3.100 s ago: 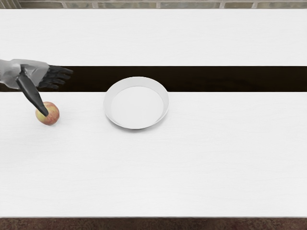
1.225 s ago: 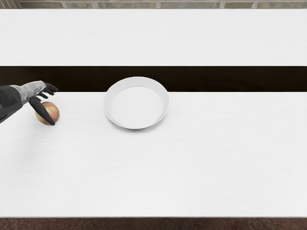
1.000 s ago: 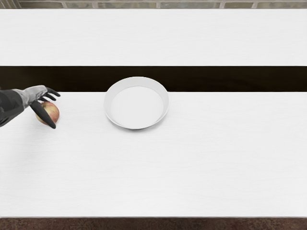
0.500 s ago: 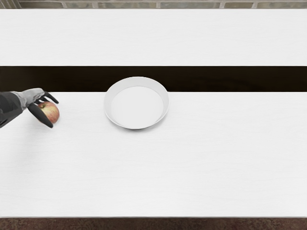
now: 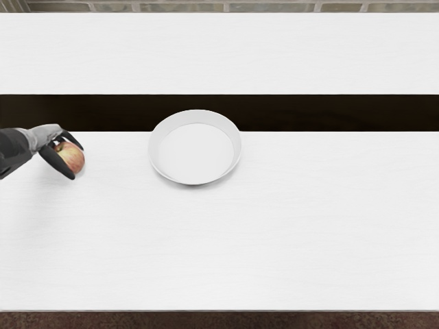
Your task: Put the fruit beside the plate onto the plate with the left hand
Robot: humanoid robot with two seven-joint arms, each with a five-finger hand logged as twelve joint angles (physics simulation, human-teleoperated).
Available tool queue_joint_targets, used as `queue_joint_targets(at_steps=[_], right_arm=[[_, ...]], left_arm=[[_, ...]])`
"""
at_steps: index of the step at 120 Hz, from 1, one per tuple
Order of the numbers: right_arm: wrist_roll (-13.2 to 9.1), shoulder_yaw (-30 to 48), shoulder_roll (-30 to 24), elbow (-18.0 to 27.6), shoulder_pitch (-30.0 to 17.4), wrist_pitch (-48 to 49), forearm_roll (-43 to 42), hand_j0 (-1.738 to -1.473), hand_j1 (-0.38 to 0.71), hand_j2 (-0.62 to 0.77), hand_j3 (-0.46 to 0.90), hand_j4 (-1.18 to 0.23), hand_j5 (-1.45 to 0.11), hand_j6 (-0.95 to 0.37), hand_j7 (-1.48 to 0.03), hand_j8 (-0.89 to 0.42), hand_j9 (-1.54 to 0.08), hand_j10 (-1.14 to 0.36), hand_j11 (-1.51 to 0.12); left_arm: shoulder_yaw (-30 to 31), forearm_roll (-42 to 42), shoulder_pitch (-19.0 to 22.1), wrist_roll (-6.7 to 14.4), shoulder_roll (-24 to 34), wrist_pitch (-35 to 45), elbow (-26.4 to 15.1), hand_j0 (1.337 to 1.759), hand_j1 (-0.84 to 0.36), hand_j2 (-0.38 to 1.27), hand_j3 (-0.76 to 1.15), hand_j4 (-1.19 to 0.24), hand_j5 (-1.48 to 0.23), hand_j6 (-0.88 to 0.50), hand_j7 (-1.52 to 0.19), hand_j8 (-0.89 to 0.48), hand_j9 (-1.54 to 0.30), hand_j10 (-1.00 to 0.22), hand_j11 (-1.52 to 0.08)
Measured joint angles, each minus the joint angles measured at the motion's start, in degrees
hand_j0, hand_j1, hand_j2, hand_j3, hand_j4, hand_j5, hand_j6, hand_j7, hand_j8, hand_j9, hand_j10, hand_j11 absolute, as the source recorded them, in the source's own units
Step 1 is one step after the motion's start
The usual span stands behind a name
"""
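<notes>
The white desk (image 5: 274, 240) takes up most of the head view, and its near edge runs along the bottom above a narrow strip of dark brown floor (image 5: 219, 321). Farther back, close to the desk's left edge and not far from its far edge, the apple (image 5: 73, 159) sits on the desk top. It is red and yellow. The left hand (image 5: 48, 139) comes in from the left edge and closes around the apple. The dark thumb (image 5: 57, 162) lies across the apple's near left side. The other fingers (image 5: 70, 140) curl over its top and far side, so the fruit sits between thumb and fingers in a grasp, its right side uncovered. The grey forearm (image 5: 12, 149) slants off the picture at the left. The white plate (image 5: 153, 147) stands well apart to the right of the apple, against the desk's far edge and a little left of the middle. It shows only its bare white inside. Behind the far edge runs a dark gap (image 5: 309, 113), then a second white surface (image 5: 240, 55), and at the very top a thin band of wall (image 5: 206, 6).
</notes>
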Motion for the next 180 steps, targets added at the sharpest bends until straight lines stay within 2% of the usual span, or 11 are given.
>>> queue_joint_targets(at_steps=[6,13,29,56,69,83,87,99,111,161,180], right_arm=[[0.0,0.0,0.0,-0.01,-0.01,0.0,0.0,-1.658,-0.35,0.0,0.0,0.0,0.0,0.0,0.0,0.0,0.0,0.0,0.0],[0.0,0.0,0.0,-0.01,-0.01,0.0,0.0,-1.658,-0.35,0.0,0.0,0.0,0.0,0.0,0.0,0.0,0.0,0.0,0.0],[0.0,0.0,0.0,-0.01,-0.01,0.0,0.0,-1.658,-0.35,0.0,0.0,0.0,0.0,0.0,0.0,0.0,0.0,0.0,0.0],[0.0,0.0,0.0,-0.01,-0.01,0.0,0.0,-1.658,-0.35,0.0,0.0,0.0,0.0,0.0,0.0,0.0,0.0,0.0,0.0],[0.0,0.0,0.0,-0.02,-0.02,0.0,0.0,-1.658,-0.35,0.0,0.0,0.0,0.0,0.0,0.0,0.0,0.0,0.0,0.0],[0.0,0.0,0.0,-0.01,-0.01,0.0,0.0,-1.658,-0.35,0.0,0.0,0.0,0.0,0.0,0.0,0.0,0.0,0.0,0.0],[0.0,0.0,0.0,-0.01,-0.01,0.0,0.0,-1.658,-0.35,0.0,0.0,0.0,0.0,0.0,0.0,0.0,0.0,0.0,0.0],[0.0,0.0,0.0,-0.02,-0.03,0.0,0.0,-1.658,-0.35,0.0,0.0,0.0,0.0,0.0,0.0,0.0,0.0,0.0,0.0],[0.0,0.0,0.0,0.0,-0.02,0.0,0.0,-1.658,-0.35,0.0,0.0,0.0,0.0,0.0,0.0,0.0,0.0,0.0,0.0],[0.0,0.0,0.0,0.0,0.0,0.0,0.0,-1.658,-0.35,0.0,0.0,0.0,0.0,0.0,0.0,0.0,0.0,0.0,0.0],[0.0,0.0,0.0,-0.02,-0.01,0.0,0.0,-1.658,-0.35,0.0,0.0,0.0,0.0,0.0,0.0,0.0,0.0,0.0,0.0]], left_arm=[[-0.02,-0.05,-0.72,0.03,-0.07,-0.13,-0.03,1.655,-0.16,0.08,0.0,-0.5,-0.67,-0.34,-0.68,-0.38,-0.68,-0.5,-0.68],[-0.18,-0.06,-1.22,0.04,-0.25,-0.25,-0.07,1.656,-0.18,0.13,0.0,-0.51,-0.67,-0.34,-0.68,-0.38,-0.68,-0.5,-0.68],[-1.36,-0.23,-2.75,0.01,-0.36,-0.49,-0.22,1.656,-0.16,0.1,0.0,-0.51,-0.68,-0.35,-0.69,-0.39,-0.68,-0.51,-0.68],[-7.36,-0.47,-3.06,-0.01,-0.49,-0.66,-0.53,1.656,-0.15,0.1,0.0,-0.51,-0.68,-0.36,-0.68,-0.4,-0.68,-0.51,-0.68],[-11.43,-0.54,-2.97,-0.03,-2.93,-0.67,-0.53,1.657,-0.17,0.19,0.0,-0.51,-0.68,-0.36,-0.68,-0.39,-0.67,-0.51,-0.67],[-15.65,-0.6,-2.77,-0.03,-5.37,-0.64,-0.45,1.657,-0.18,0.2,0.0,-0.51,-0.68,-0.37,-0.67,-0.4,-0.67,-0.51,-0.67],[-16.74,-0.61,-2.53,-0.03,-6.06,-0.63,-0.37,1.657,-0.16,0.13,0.0,-0.5,-0.68,-0.36,-0.68,-0.39,-0.67,-0.51,-0.67],[-19.75,-0.7,-1.99,-0.04,-8.61,-0.56,0.27,1.658,-0.18,0.24,0.0,-0.5,-0.68,-0.37,-0.67,-0.4,-0.66,-0.51,-0.66],[-21.55,-0.77,-1.37,-0.03,-10.37,-0.52,0.75,1.658,-0.18,0.23,0.0,-0.5,-0.68,-0.37,-0.67,-0.39,-0.66,-0.51,-0.66],[-23.14,-0.64,4.13,-0.1,-13.54,-0.41,5.62,1.658,-0.21,0.28,0.0,-0.49,-0.66,-0.38,-0.66,-0.4,-0.65,-0.5,-0.65],[-23.16,-0.58,4.17,-0.22,-13.63,-0.39,6.69,1.658,-0.11,0.17,0.0,-0.39,-0.52,-0.34,-0.52,-0.35,-0.51,-0.4,-0.51]])
